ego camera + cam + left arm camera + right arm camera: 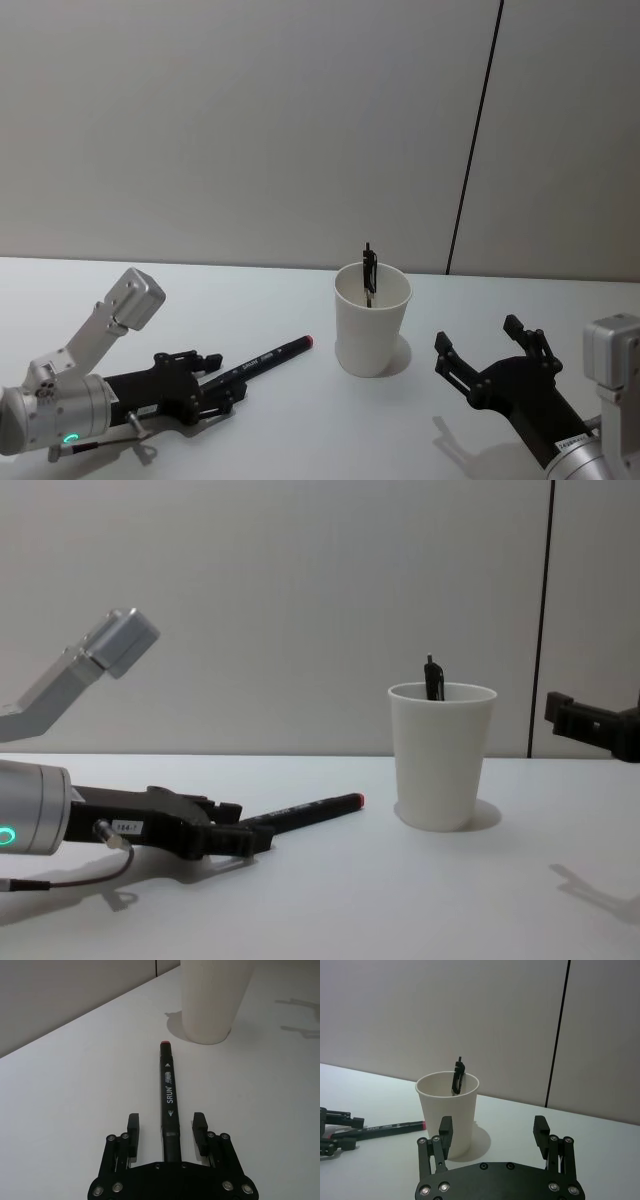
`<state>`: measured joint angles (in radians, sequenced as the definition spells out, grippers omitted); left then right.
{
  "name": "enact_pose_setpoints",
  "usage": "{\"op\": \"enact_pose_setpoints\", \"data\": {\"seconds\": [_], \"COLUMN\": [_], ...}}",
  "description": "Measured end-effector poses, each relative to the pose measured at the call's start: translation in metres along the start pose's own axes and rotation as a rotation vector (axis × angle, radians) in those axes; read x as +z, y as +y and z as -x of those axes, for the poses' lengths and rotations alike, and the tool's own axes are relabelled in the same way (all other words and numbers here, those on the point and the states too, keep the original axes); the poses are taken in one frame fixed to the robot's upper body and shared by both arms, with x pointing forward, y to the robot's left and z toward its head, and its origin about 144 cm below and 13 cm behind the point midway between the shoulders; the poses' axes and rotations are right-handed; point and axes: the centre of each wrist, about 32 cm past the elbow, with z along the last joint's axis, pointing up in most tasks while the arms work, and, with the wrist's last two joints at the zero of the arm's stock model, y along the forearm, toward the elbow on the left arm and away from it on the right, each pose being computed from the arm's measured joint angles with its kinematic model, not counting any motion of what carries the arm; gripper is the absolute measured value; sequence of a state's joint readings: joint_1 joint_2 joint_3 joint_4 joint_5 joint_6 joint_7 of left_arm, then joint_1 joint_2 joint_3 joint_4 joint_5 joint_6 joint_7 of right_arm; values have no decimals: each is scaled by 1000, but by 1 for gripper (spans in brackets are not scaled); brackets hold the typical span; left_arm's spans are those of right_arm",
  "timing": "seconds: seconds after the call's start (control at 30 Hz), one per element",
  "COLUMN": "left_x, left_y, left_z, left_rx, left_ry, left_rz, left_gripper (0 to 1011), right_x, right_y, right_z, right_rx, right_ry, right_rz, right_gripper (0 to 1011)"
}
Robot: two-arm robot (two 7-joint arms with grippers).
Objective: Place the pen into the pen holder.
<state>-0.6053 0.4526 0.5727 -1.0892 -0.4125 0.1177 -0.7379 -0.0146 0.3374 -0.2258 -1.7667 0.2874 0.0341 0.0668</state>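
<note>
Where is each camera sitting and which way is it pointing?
Head: above, looking down; left gripper and right gripper at lower corners.
Chest: low, looking across table; left gripper at left.
Left wrist: behind open left gripper, along marker toward pen holder.
Right wrist: behind open right gripper, facing pen holder.
All share marker and pen holder.

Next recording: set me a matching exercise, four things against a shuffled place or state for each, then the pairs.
1 black marker
2 pen holder
3 dark pen
4 right gripper

A standing in the pen holder, tip above its rim
B open, empty, right of the pen holder
C lying on the table between the open fingers of the left gripper
D upright on the table

Pairs: 1-C, 2-D, 3-A, 4-B
</note>
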Motion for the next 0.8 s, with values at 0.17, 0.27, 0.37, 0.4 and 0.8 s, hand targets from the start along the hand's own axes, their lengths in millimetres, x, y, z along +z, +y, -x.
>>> {"op": "enact_pose_setpoints", "data": {"seconds": [0.17, 0.27, 0.37, 0.4, 0.8], "left_x": [0, 0, 0, 0, 0], "left_y": [0, 0, 1, 1, 0], "left_z": [0, -1, -1, -1, -1], "left_rx": [-13, -17, -21, -22, -36], "left_ry": [4, 5, 7, 7, 9], "left_rz": [9, 12, 15, 16, 23], "left_gripper": [592, 570, 549, 541, 370], "right_x": [0, 0, 0, 0, 0], "right_y": [0, 0, 0, 0, 0], "right_z": [0, 0, 0, 0, 0], "right_rx": [0, 0, 0, 0, 0], "right_ry": [0, 0, 0, 0, 0], "right_rz": [0, 0, 0, 0, 0], "right_gripper": [1001, 1001, 1001, 1001, 1001]}}
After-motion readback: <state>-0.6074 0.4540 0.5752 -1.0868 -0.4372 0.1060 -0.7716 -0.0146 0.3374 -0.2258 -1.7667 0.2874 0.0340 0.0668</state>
